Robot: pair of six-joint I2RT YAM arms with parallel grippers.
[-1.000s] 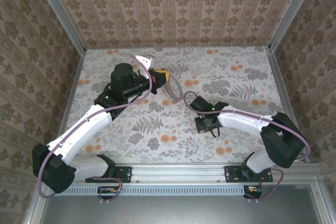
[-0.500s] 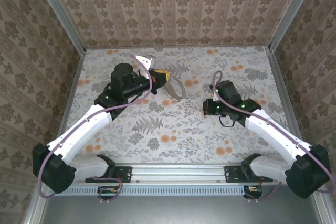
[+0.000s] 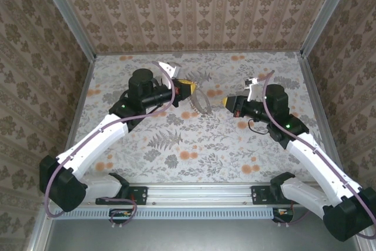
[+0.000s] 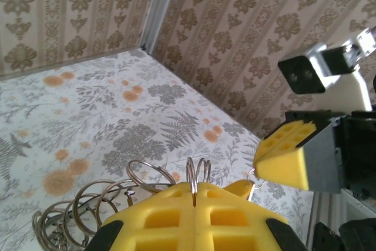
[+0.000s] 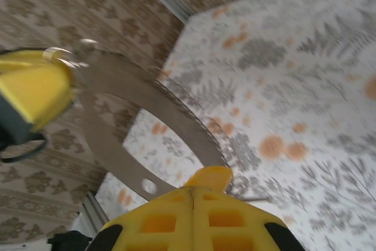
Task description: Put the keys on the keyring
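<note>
Left tool (image 3: 187,88) grips narrow on the keyring (image 3: 202,101) at its left end, and the linked silvery loops trail from the yellow tips over the flowered bench (image 3: 176,145). Right tool (image 3: 227,103), close beside the keyring's right side, is pinched tight on the key (image 5: 211,176), holding its orange-yellow head

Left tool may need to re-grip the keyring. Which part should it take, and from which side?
Take the keyring by its upright coil's lower arc, edge-on from below, as the left tool pinches it: the top stands free toward the right tool. Its loops fanned out leftward overlap and would probably slip.
</note>
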